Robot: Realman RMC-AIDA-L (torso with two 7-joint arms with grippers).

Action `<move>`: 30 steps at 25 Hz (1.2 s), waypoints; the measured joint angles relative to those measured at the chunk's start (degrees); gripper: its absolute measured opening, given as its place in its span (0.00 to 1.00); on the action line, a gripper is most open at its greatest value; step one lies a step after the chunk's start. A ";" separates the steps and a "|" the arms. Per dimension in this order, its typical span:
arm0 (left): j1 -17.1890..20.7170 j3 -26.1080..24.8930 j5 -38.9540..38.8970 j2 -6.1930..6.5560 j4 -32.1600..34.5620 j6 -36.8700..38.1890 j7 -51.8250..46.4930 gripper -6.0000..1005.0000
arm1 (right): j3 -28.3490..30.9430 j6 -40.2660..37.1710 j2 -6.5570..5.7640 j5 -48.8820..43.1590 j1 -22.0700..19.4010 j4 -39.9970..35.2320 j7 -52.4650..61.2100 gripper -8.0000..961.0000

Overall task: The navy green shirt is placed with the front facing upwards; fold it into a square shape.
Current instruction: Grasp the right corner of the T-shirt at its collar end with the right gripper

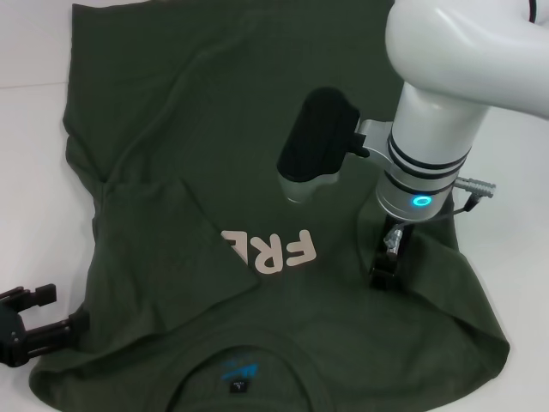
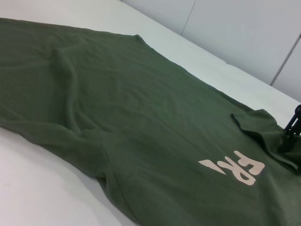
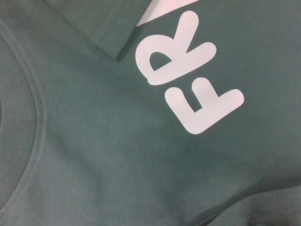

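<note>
The navy green shirt (image 1: 257, 154) lies front up on the white table, collar (image 1: 244, 360) nearest me. One sleeve (image 1: 163, 240) is folded in over the chest and covers part of the pale letters (image 1: 279, 251), so only "FRE" shows. My right gripper (image 1: 386, 262) points straight down onto the shirt just right of the letters. Its fingers are close together on a raised fold of cloth. In the left wrist view the right gripper (image 2: 290, 129) stands at a folded-in hem. My left gripper (image 1: 64, 311) rests open at the shirt's left edge near the collar, holding nothing.
The white table (image 1: 34, 51) shows bare at the far left and beside the shirt on the right (image 1: 523, 283). A pale wall (image 2: 235, 28) stands beyond the table's far edge. The right arm's black wrist camera (image 1: 316, 142) hangs over the shirt's middle.
</note>
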 joint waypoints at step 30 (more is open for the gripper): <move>0.00 -0.21 0.00 0.09 0.00 0.01 0.08 0.81 | -3.68 0.58 0.07 0.25 0.33 0.19 1.60 0.49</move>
